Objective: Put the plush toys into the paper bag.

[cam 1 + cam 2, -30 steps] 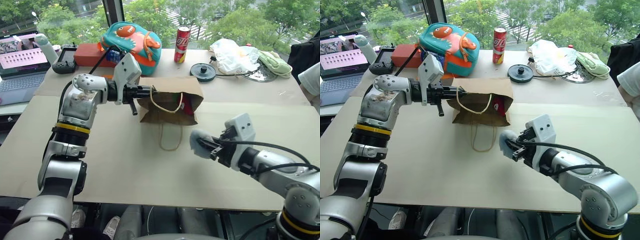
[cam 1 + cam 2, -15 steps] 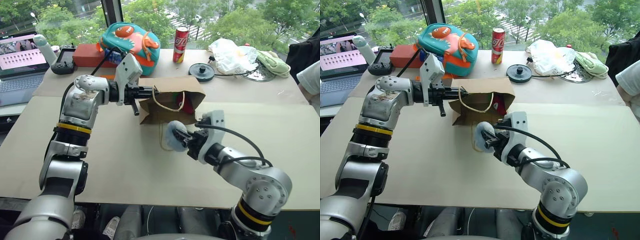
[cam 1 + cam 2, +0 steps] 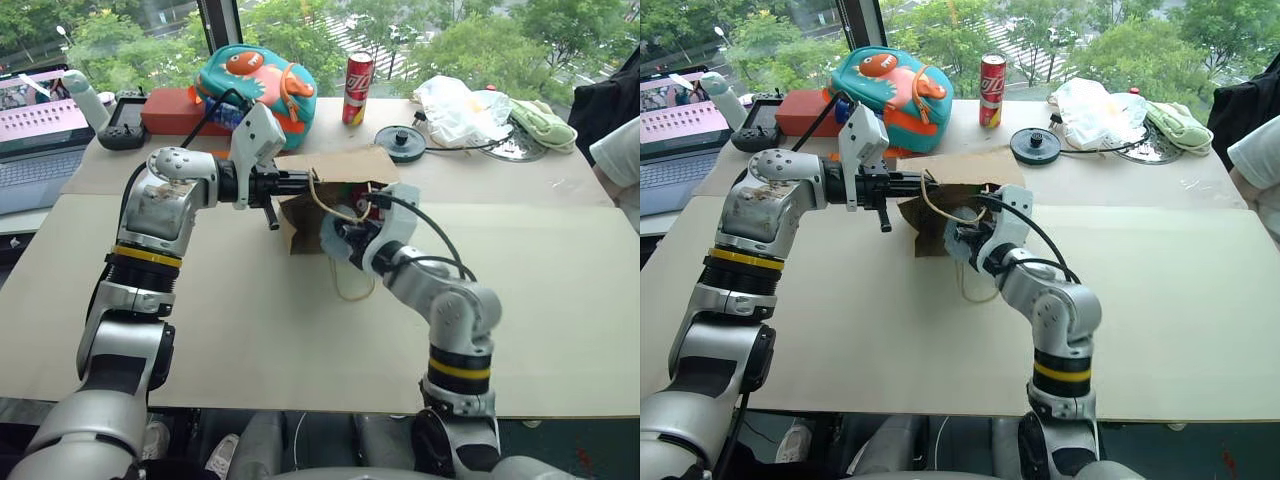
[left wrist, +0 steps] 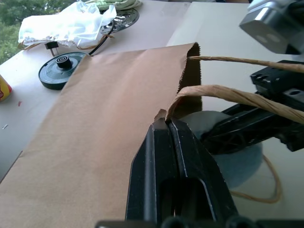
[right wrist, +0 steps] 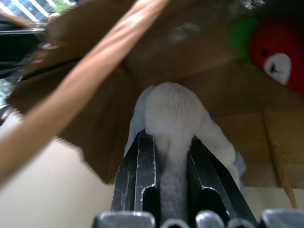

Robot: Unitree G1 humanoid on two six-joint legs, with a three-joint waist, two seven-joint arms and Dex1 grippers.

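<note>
the left gripper [image 4: 167,124] is clenched on the upper edge of the paper bag [image 3: 335,170] at its mouth, right where a twine handle [image 4: 228,92] starts. the right gripper [image 5: 167,142] pinches the grey plush toy [image 5: 173,114] at the bag's opening. beyond that toy, deeper inside the bag, lies the red plush toy [image 5: 278,47].

In the upper middle of the frame my left gripper [image 3: 912,185] is clamped on the top edge of the paper bag [image 3: 962,170], which lies on the table [image 3: 870,320]. My right gripper [image 3: 958,240] holds the grey plush toy [image 3: 954,243] at the bag's mouth. Behind, a teal backpack [image 3: 892,88] and red can [image 3: 991,76] stand at upper centre.
</note>
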